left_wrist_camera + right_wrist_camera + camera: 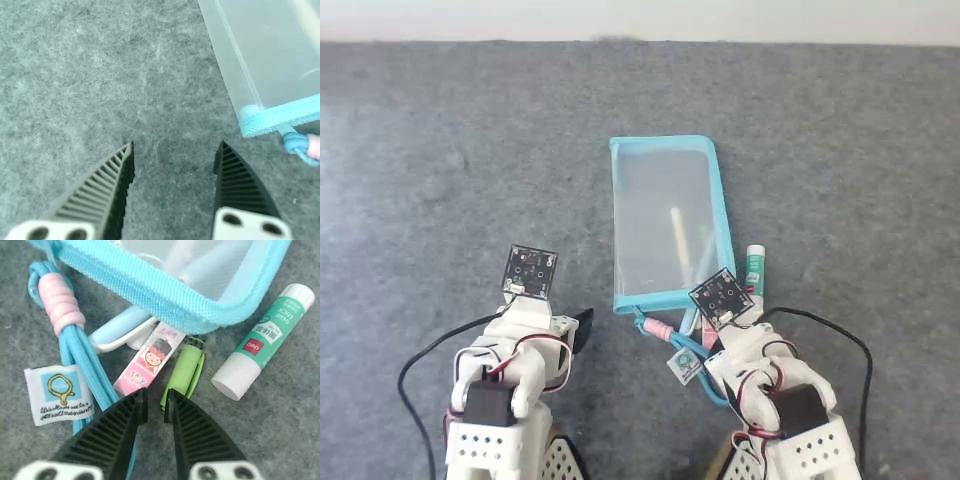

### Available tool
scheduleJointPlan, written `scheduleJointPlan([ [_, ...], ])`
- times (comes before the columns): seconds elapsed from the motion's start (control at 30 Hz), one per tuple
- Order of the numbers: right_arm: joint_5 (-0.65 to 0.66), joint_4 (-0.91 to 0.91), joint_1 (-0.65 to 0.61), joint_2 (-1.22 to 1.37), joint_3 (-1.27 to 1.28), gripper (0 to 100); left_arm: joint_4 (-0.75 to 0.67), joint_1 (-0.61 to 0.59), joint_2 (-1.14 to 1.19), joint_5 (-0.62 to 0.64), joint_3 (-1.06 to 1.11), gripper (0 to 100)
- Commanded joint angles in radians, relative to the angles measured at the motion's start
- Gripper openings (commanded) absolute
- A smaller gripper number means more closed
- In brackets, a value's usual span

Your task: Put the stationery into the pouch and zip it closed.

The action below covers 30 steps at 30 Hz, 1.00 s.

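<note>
Obscuring its own fingers in the high view, the right arm's black camera board (723, 297) sits over the near corner of the translucent plastic pouch with turquoise woven trim (665, 225). The right gripper (156, 391) reads from its wrist view: black ribbed jaws all but together with a thin slit between them, nothing clamped.

The tips hang just short of a flat pink rectangular piece with a cartoon figure (150, 362) and a lime-green soft-looking piece (184, 371); what either one is stays unclear. Both are partly tucked under the pouch's trim, as is a pale blue and white pen-like item (120, 332).

The pouch lies flat on the grey felt-textured table cover (450, 150), ahead of and between the arms. Contents are dim through the frosted wall: one yellow stick shape (676, 235), the rest indistinct. Zip state: cannot tell.

A white cylindrical glue stick with green label (754, 266) lies outside, just beside the trim, near the right jaws but not between them. A turquoise cord with pink beads (60, 305) and a white fabric tag (59, 392) trail from the pouch corner beside those jaws.

Left gripper (176, 147): ribbed jaws wide apart, empty, over bare cover. The pouch corner is off to one side, cut by the frame edge.
</note>
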Motion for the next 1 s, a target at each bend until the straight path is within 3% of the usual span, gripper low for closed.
scheduleJointPlan([
  [0.0, -0.006, -0.041, -0.005, -0.019, 0.021, 8.0, 0.006, -0.005, -0.005, 0.014, -0.008, 25],
  [0.13, 0.0, -0.061, 0.151, -0.021, 0.011, 8.0, 0.006, -0.005, -0.005, 0.014, -0.008, 25],
  [0.27, 0.158, -0.104, 0.334, -0.019, -0.055, 7.9, 0.006, -0.005, -0.005, 0.014, -0.008, 25],
  [0.47, 0.221, -0.059, 0.354, -0.002, -0.155, 7.6, 0.006, -0.005, -0.005, 0.014, -0.008, 25],
  [0.63, 0.221, -0.048, 0.236, 0.191, -0.345, 8.0, 0.006, -0.005, -0.005, 0.014, -0.008, 25],
  [0.97, 0.112, -0.067, -0.259, 1.236, -0.945, 8.1, 0.006, -0.005, -0.005, 0.014, -0.008, 25],
])
